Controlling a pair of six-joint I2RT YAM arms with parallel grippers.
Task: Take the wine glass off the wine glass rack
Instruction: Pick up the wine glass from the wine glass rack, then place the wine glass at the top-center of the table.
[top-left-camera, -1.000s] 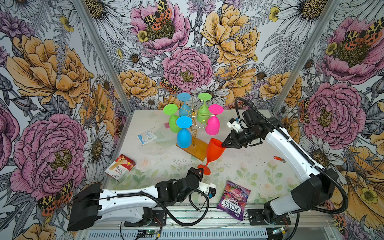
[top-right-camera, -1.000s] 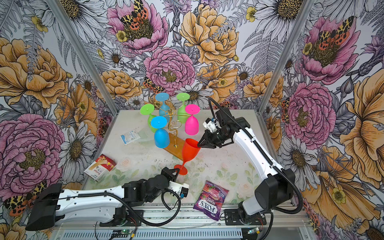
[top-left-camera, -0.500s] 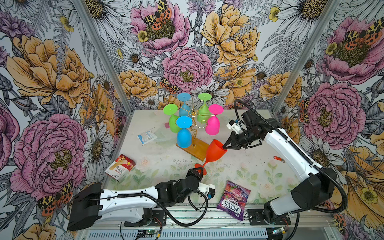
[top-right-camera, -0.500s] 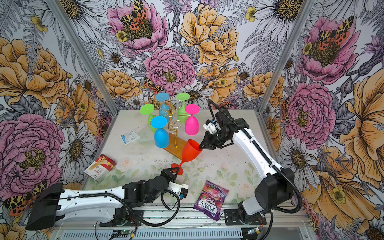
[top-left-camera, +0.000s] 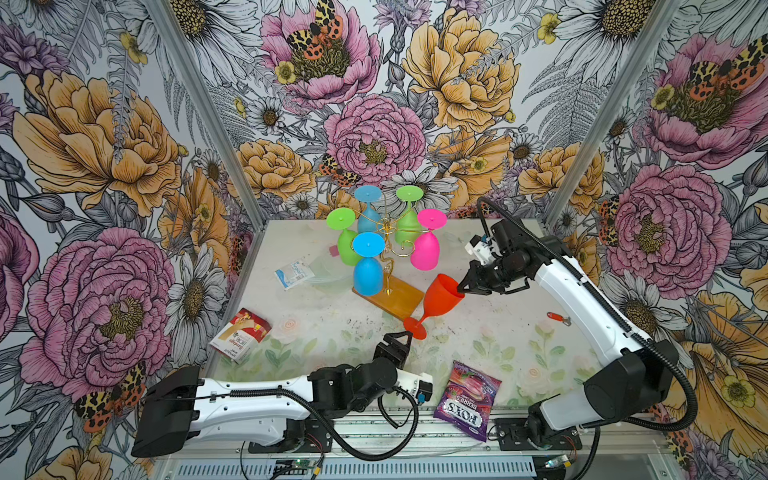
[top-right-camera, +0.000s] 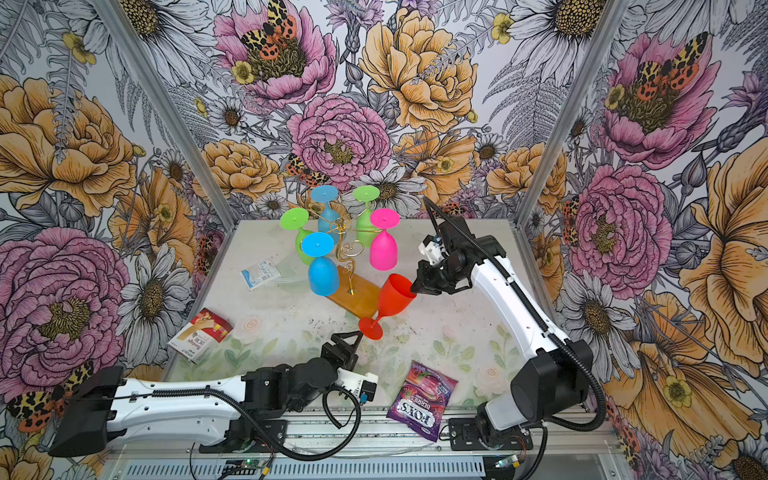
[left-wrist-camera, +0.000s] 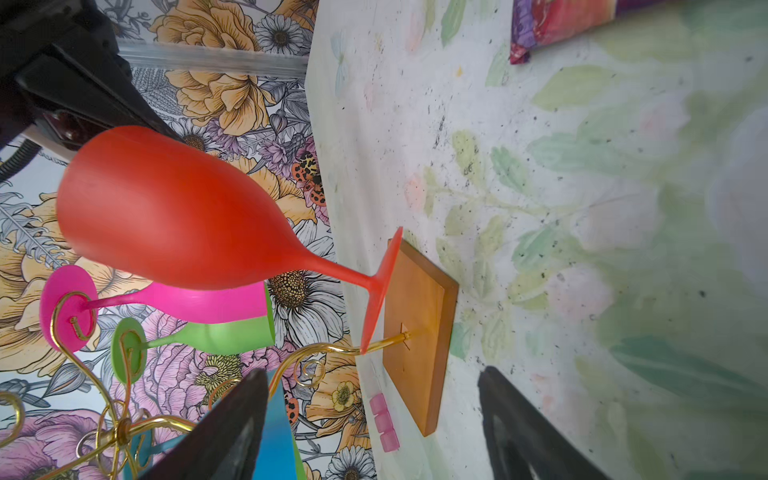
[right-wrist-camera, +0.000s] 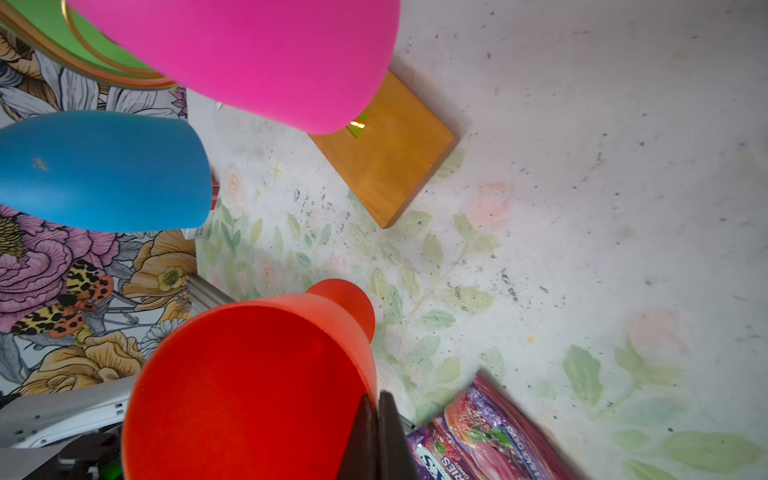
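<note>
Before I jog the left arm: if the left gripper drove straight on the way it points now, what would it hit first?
Most likely the foot of the red wine glass, just ahead of the open left gripper. The wooden base of the wine glass rack lies beyond it. Depth is uncertain.

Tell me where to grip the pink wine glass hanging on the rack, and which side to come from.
Probably its thin stem, between the upturned foot and the bowl. The pink wine glass hangs upside down on the side of the wine glass rack nearest the right arm, so come from that outer side; the rack's gold wire crowds the inner side.
</note>
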